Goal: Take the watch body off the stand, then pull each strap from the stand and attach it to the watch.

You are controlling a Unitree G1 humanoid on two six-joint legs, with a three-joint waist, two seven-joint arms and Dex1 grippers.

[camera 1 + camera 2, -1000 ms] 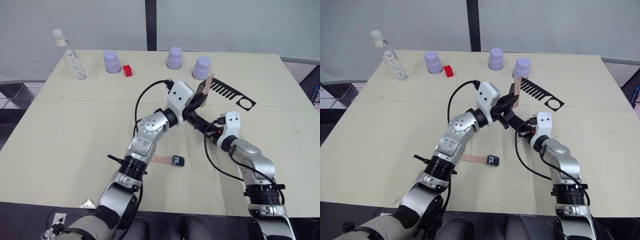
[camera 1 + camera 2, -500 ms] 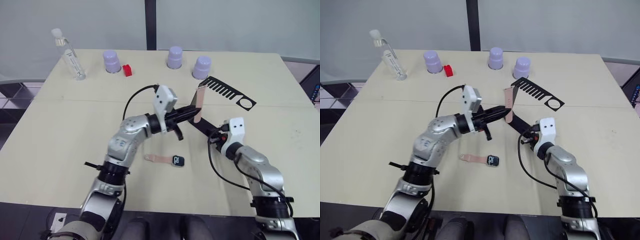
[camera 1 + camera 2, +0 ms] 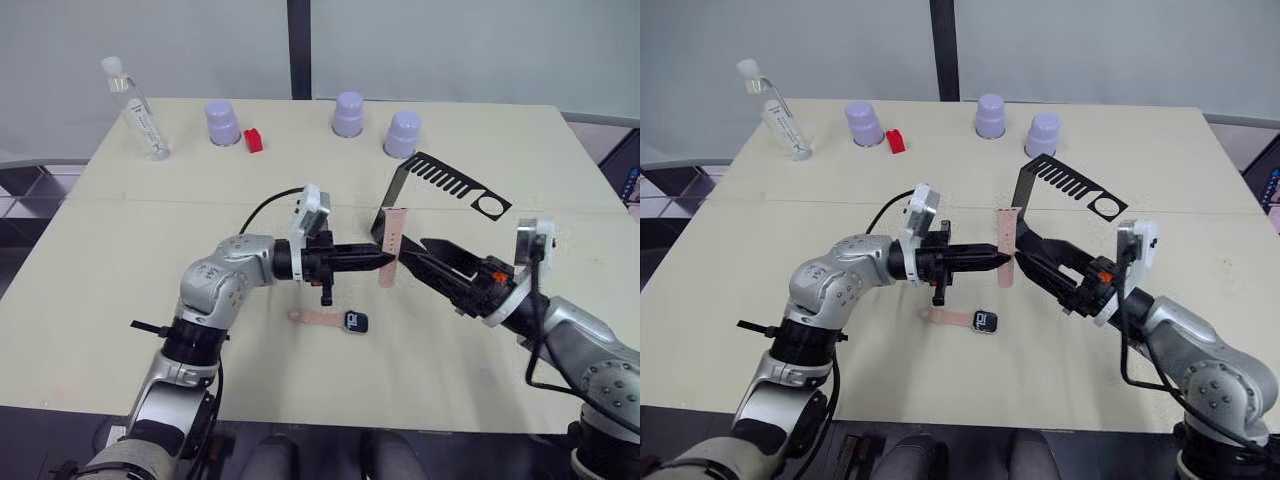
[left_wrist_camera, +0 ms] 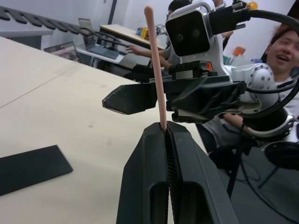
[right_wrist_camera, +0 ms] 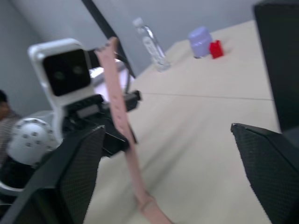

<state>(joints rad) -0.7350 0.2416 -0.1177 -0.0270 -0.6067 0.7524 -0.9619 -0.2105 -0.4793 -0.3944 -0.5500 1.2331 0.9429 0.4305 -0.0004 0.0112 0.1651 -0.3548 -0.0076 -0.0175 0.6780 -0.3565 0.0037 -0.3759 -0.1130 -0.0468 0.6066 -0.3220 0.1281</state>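
One strap (image 3: 393, 245) hangs upright above the table (image 3: 120, 250), pinched in the left gripper (image 3: 388, 260), in front of the stand (image 3: 445, 185). The right gripper (image 3: 425, 258) faces it, fingers spread. Nearer the robot lies the watch body (image 3: 356, 321), the other strap (image 3: 318, 317) joined to it.

Left tool (image 3: 385, 261) clamped; right tool (image 3: 425, 252) spread, facing it.
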